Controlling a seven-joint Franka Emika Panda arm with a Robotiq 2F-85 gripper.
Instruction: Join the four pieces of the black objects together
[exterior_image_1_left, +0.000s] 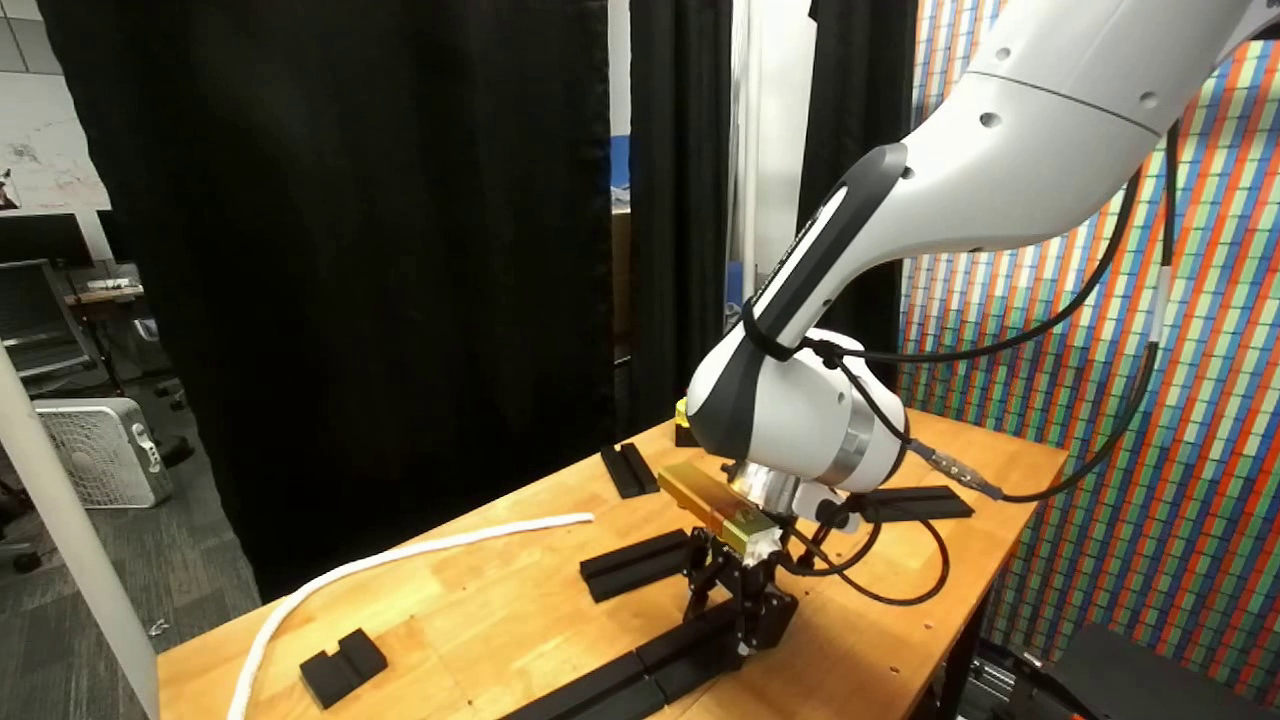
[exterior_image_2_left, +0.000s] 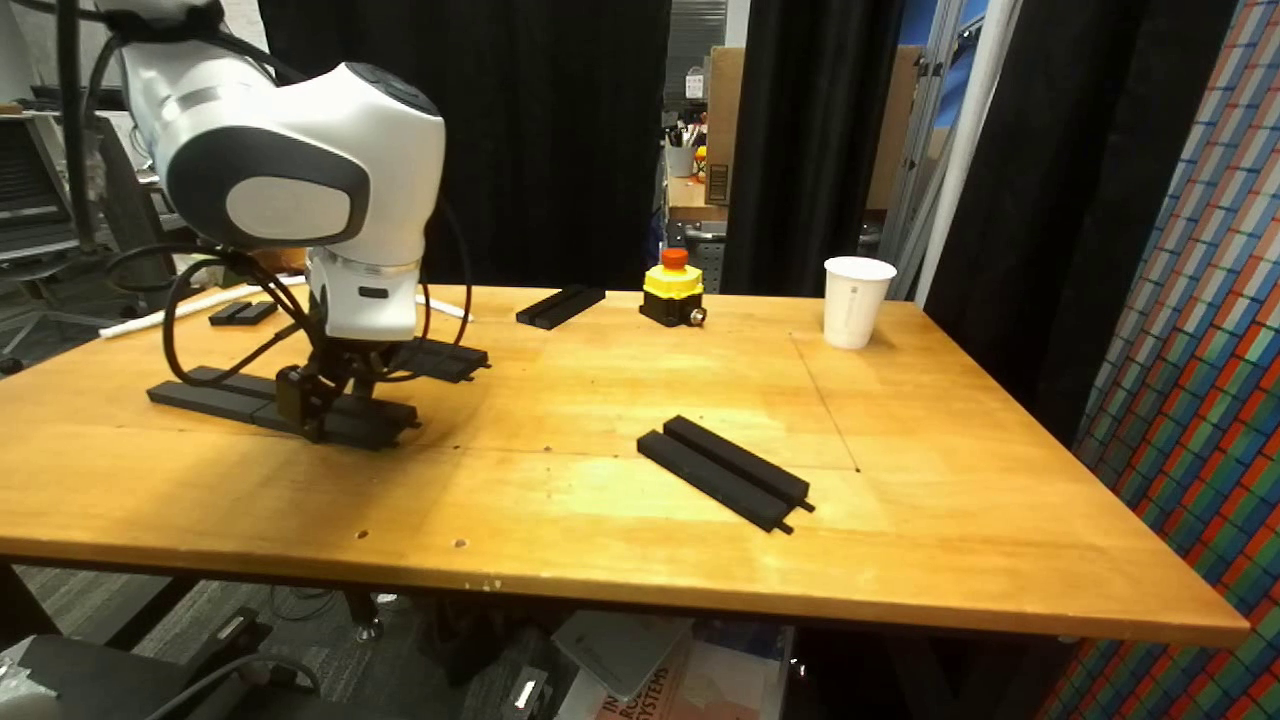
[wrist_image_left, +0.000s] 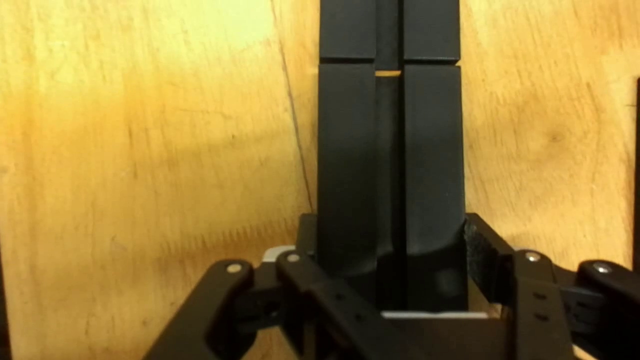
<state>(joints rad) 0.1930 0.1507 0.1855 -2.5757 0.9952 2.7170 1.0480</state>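
My gripper is shut across a grooved matte-black bar, one finger against each long side. In the wrist view this bar lies in line with another black bar, a thin seam showing between their ends. In an exterior view the same pair appears as the held bar and its partner, flat on the table. Behind them rests a separate black bar, partly hidden by my gripper. Further along lies one more bar, with two small pegs at its end. A shorter black bar sits near the back edge.
A small chunky black block lies near a white cord. Toward the back of the wooden table stand a yellow and red emergency button and a white paper cup. Cables loop beside my wrist.
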